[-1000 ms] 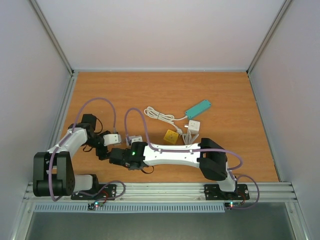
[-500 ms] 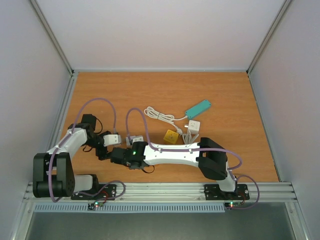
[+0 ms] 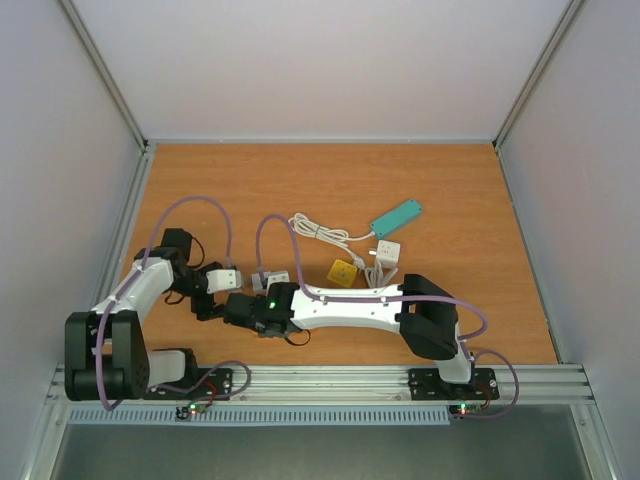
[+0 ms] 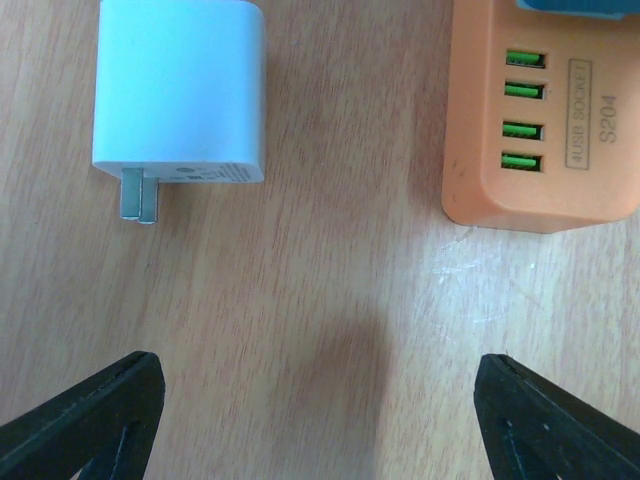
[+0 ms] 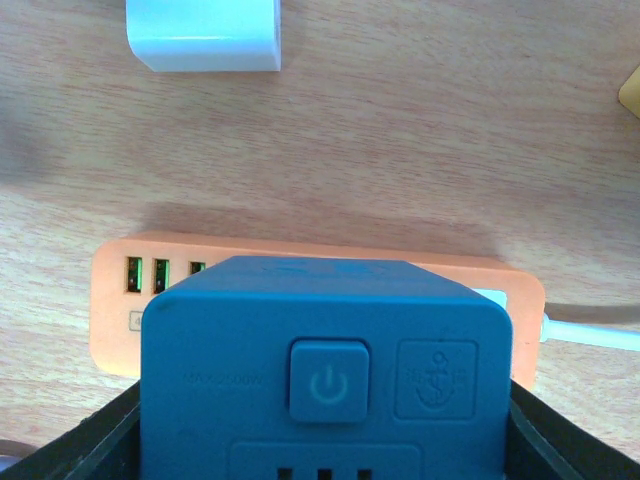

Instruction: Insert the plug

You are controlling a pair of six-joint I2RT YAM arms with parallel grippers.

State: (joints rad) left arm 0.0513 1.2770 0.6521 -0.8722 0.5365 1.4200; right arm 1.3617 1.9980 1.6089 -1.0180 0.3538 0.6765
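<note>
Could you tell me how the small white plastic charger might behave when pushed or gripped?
The small white plastic charger lies flat and boxy, so it probably slides rather than rolls. Its smooth shell could prove slippery. Compact moulded casing suggests rigid, light.

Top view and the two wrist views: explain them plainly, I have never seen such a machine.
The left arm and right arm are robots bolted at the near edge of the table. The top picture looks down from above them; the others come from a camera on each wrist. The left hand is open above a white charger and an orange USB base. The right hand grips the blue socket cube on that base. Beyond lie a teal power strip and a white cable.
</note>
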